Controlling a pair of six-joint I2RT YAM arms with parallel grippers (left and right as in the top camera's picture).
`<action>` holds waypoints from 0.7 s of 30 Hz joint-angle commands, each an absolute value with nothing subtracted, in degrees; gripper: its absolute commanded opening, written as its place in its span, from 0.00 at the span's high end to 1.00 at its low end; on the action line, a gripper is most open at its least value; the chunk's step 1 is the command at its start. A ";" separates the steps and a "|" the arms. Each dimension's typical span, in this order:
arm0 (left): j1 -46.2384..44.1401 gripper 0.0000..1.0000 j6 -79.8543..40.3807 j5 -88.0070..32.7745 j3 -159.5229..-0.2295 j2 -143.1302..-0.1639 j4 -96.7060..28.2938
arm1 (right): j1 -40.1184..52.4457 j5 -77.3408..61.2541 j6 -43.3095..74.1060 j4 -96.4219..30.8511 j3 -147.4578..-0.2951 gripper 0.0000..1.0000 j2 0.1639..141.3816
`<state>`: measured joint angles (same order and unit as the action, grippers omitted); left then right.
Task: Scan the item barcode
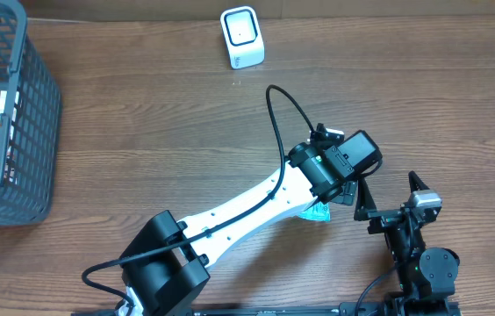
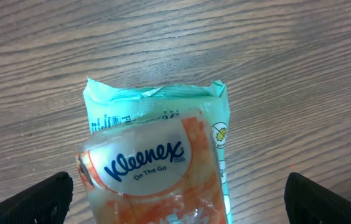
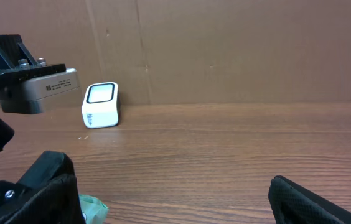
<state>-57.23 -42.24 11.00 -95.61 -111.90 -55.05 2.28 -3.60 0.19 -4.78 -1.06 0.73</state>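
The item, a Kleenex tissue pack (image 2: 157,162) in orange wrap, lies on a mint packet on the wooden table. My left gripper (image 2: 177,198) is open above it, and its dark fingers (image 2: 38,200) stand well clear of the pack on both sides. In the overhead view only a corner of the mint packet shows under the left gripper (image 1: 342,188). The white barcode scanner (image 1: 242,37) stands at the table's far edge, also in the right wrist view as the scanner (image 3: 101,104). My right gripper (image 3: 175,200) is open and empty near the front right, just right of the pack (image 3: 92,210).
A dark mesh basket (image 1: 28,123) holding packaged goods stands at the far left. A black cable (image 1: 276,114) loops up from the left arm. A brown board wall (image 3: 238,50) rises behind the scanner.
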 commanded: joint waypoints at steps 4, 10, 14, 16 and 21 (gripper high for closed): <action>-56.62 0.14 -39.35 12.01 -96.92 -110.43 -55.29 | 2.17 -3.11 -0.03 -4.60 -0.45 0.00 0.16; -56.49 0.37 -39.35 12.01 -96.90 -110.48 -55.68 | 2.17 -3.11 -0.01 -4.62 -0.45 0.00 0.16; -56.49 0.46 -39.35 12.03 -96.79 -110.48 -55.72 | 2.17 -3.11 -0.03 -4.60 -0.45 0.00 0.16; -56.49 0.53 -39.35 12.25 -96.79 -110.48 -55.79 | 2.17 -3.11 -0.01 -4.62 -0.45 0.00 0.16; -55.90 0.55 -39.38 12.60 -96.82 -110.48 -56.34 | 2.17 -3.11 -0.03 -4.62 -0.45 0.00 0.16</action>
